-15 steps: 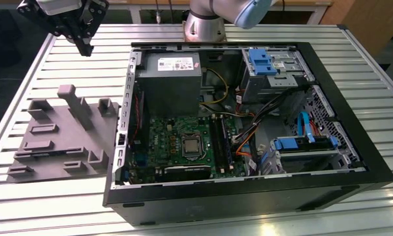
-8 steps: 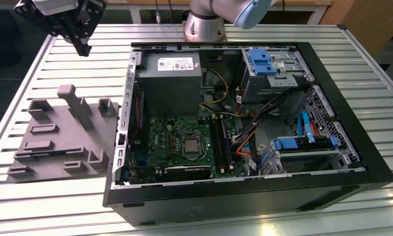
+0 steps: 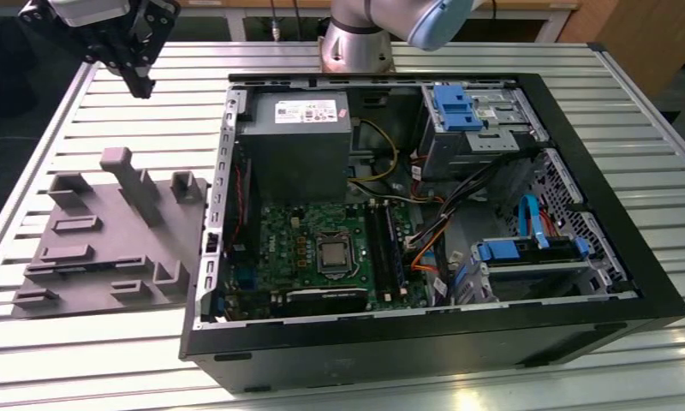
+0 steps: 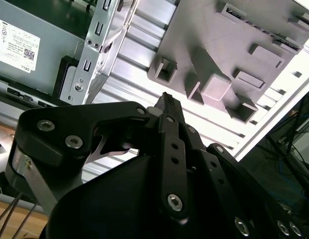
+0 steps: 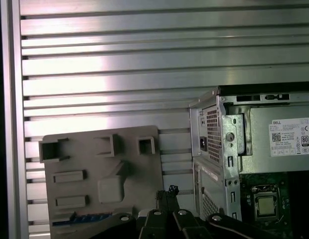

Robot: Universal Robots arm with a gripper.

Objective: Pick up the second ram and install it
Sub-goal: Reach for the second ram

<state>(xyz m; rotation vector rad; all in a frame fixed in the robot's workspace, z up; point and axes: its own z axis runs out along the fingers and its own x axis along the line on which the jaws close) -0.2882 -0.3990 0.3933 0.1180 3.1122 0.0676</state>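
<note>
The second ram (image 5: 77, 218) is a thin blue-green strip lying in a slot at one end of the grey moulded tray (image 5: 104, 164). The tray (image 3: 103, 240) sits on the slatted table at the exterior view's left, beside the open computer case (image 3: 434, 223). My gripper (image 3: 143, 84) hangs high above the table, beyond the tray's far end, well clear of tray and case. Its black fingertips (image 4: 167, 99) meet in a point with nothing between them. In the first wrist view the gripper (image 5: 167, 193) points at the tray's edge nearest the case.
The motherboard (image 3: 319, 248) with its long black memory slots (image 3: 386, 248) lies inside the case, below the grey power supply (image 3: 291, 141). Orange and blue cables (image 3: 428, 248) and blue drive bays (image 3: 526, 253) crowd the case on the exterior view's right. The arm's base (image 3: 354, 43) stands behind the case.
</note>
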